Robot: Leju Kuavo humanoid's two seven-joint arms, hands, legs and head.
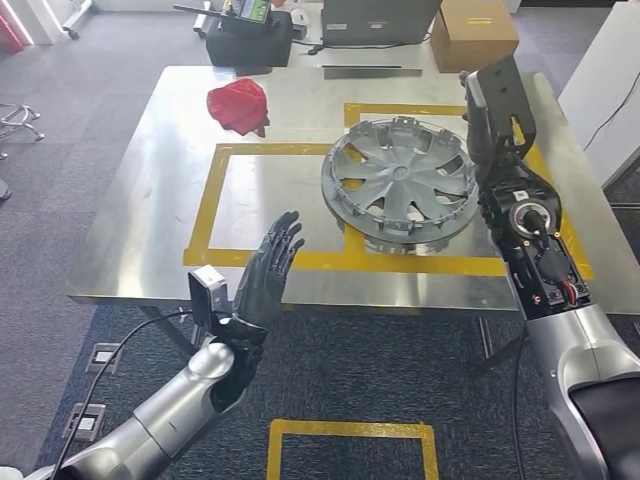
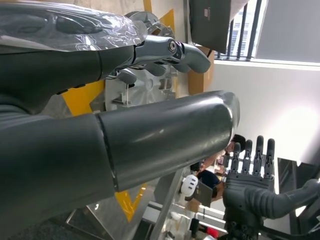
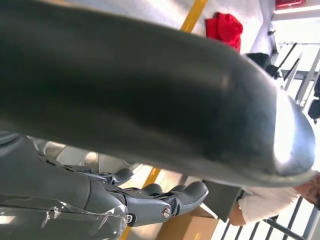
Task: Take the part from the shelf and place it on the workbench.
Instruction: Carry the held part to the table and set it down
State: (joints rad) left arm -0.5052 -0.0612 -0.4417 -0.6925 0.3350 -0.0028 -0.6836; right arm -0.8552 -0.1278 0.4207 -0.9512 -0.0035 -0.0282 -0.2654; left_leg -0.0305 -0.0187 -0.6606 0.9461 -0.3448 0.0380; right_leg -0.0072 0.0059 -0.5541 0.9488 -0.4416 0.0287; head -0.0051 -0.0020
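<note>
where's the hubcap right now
In the head view, the hubcap lies on the workbench, right of centre across the yellow tape, beside the right hand.

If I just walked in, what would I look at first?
Probably the big silver wheel cover, lying flat on the shiny metal workbench across the yellow tape lines. Next, the robot's left hand, raised with fingers spread at the near edge of the bench and holding nothing. A bright red cloth sits crumpled toward the far side.
</note>
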